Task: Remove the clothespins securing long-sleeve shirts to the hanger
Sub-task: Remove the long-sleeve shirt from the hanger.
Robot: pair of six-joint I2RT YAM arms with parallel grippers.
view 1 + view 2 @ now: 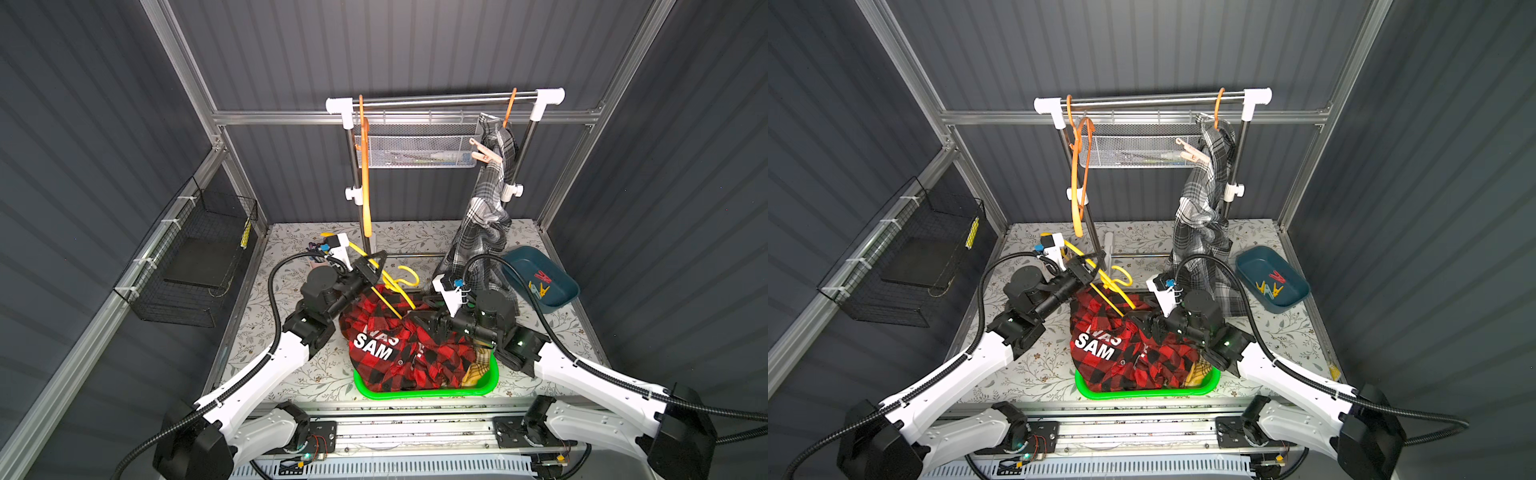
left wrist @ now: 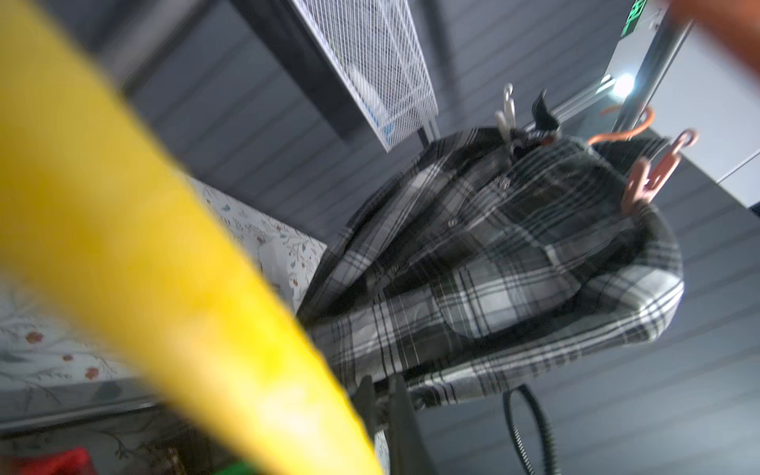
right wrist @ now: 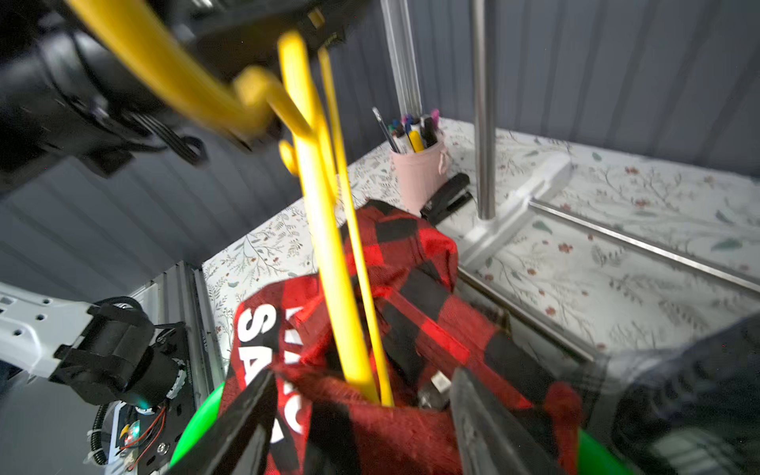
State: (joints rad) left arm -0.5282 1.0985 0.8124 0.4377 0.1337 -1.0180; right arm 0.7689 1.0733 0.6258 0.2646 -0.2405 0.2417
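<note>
red-and-black shirt (image 1: pixel 399 361) reads "sam"; left pincer (image 1: pixel 372 264) clamps yellow hanger (image 3: pixel 325 246), right pincer (image 3: pixel 362 376) gapes over it.

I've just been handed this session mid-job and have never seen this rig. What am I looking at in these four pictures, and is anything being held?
Two robot arms reach in from the near edge of a flowered table. Both top views look down from above them. The other two pictures come from a camera on each wrist.

The left claw is shut on the yellow hanger, whose lower end sits inside the red shirt heaped in the green basket. The right claw is open, its fingers either side of that shirt's fabric.

At the back, the grey shirt hangs on an orange hanger from the rail, with a salmon clothespin clipped on it. The blue tray holds loose clothespins.
</note>
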